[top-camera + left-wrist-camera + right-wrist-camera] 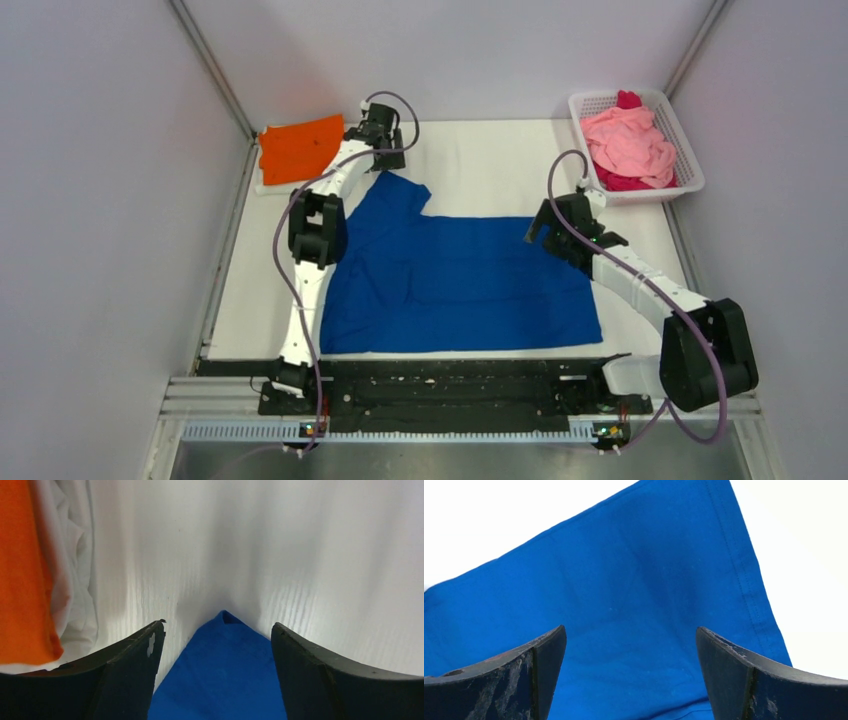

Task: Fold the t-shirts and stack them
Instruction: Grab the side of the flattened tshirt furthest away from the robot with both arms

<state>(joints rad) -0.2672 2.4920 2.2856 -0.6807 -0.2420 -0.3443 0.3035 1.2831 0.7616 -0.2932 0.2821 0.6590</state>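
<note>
A royal-blue t-shirt (460,275) lies partly folded on the white table, its lettering hidden. My left gripper (385,150) hovers open over the shirt's far-left sleeve corner; in the left wrist view that blue tip (225,655) sits between my open fingers (135,655). My right gripper (540,225) is open above the shirt's far-right edge; the right wrist view shows blue cloth (624,590) and its hem under the spread fingers (729,665). A folded orange t-shirt (300,148) lies at the far left, also in the left wrist view (22,580). Pink and magenta tees (628,145) are piled in a basket.
The white mesh basket (690,160) stands at the far right corner. Grey walls enclose the table on the left, right and back. A black rail (440,385) runs along the near edge by the arm bases.
</note>
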